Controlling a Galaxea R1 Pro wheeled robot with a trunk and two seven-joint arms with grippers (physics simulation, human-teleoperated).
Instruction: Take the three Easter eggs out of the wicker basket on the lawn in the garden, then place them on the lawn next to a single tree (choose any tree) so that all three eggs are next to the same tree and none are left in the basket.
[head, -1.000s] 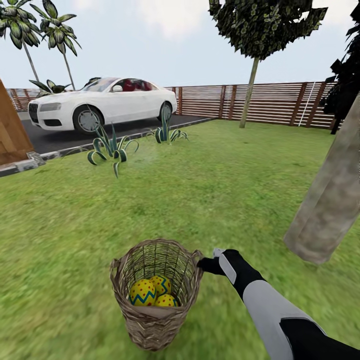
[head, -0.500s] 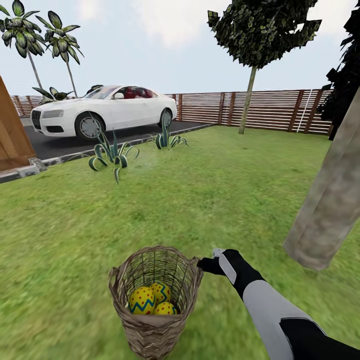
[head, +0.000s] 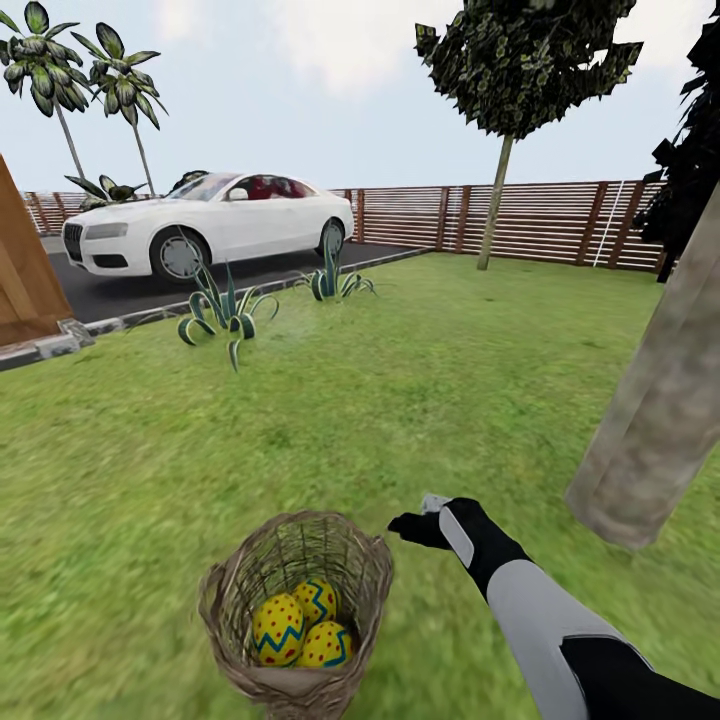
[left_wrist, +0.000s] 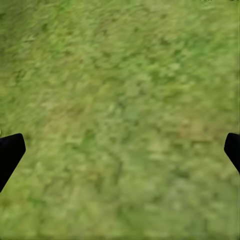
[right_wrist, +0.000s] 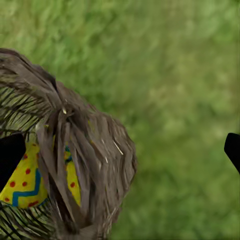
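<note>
1. Brown open-weave wicker basket (head: 295, 610) stands on the green mottled lawn (head: 400, 400), holding three yellow eggs with red dots and blue zigzags (head: 298, 628).
2. Right gripper (head: 410, 525) beside the basket rim, jaws spread.
3. Left gripper (left_wrist: 120, 155) above grass, jaws spread.
4. Thick grey-brown tree trunk (head: 660, 400) nearby.

rough woven wicker basket (head: 300, 600); glossy painted eggs (head: 300, 628).

A home's garden. Green lawn (head: 420, 390) runs to a slatted wooden fence (head: 560, 220); in front of the fence's left part, a white car (head: 210, 222) stands on an asphalt driveway (head: 150, 285).
</note>
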